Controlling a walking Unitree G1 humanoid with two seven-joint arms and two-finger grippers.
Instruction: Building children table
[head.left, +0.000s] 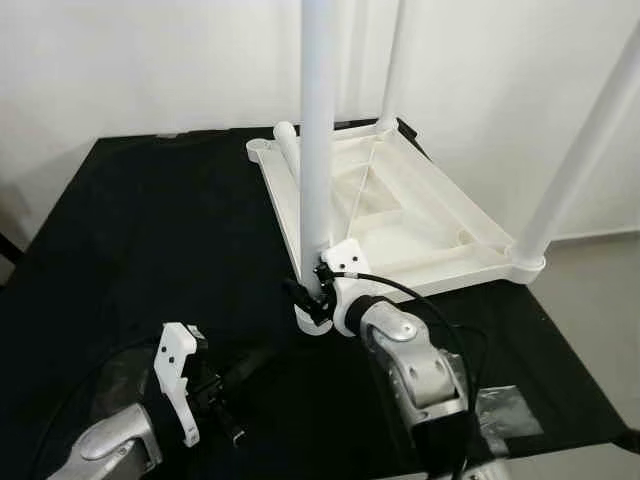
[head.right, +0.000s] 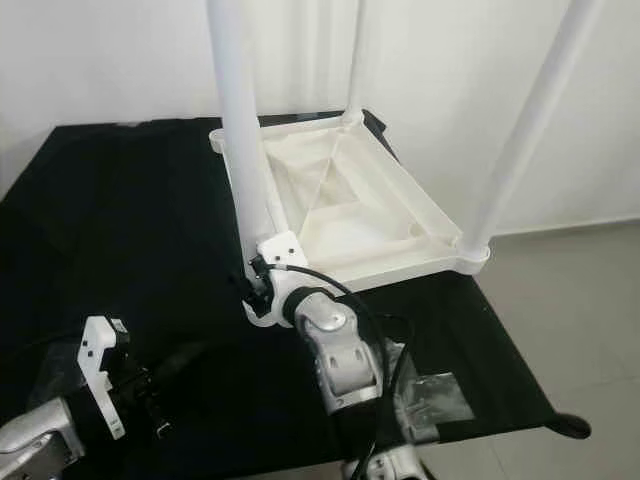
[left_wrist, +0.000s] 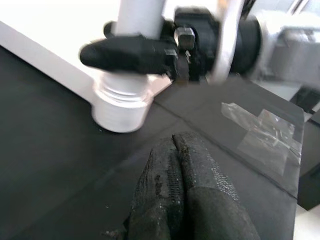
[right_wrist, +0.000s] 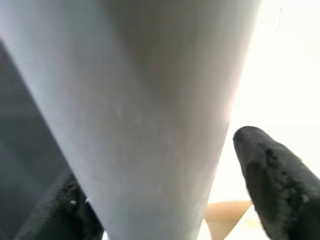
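Observation:
The white children's table top (head.left: 400, 215) lies upside down on a black table (head.left: 150, 230). Three white legs stand upright in its corners. My right gripper (head.left: 318, 290) is open around the near-left leg (head.left: 316, 130), just above its threaded socket (left_wrist: 122, 102); one finger (right_wrist: 272, 175) shows at each side of the leg (right_wrist: 150, 100). A fourth leg (head.left: 289, 150) lies loose inside the top near the far-left corner. My left gripper (left_wrist: 177, 145) is shut and holds nothing; it sits low over the black cloth, to the front left of that socket.
The other upright legs stand at the near-right corner (head.left: 585, 150) and the far corner (head.left: 395, 60). Clear tape patches (head.left: 505, 410) stick to the cloth near the front right. The table's right edge drops to a grey floor (head.left: 600, 300). A white wall is close behind.

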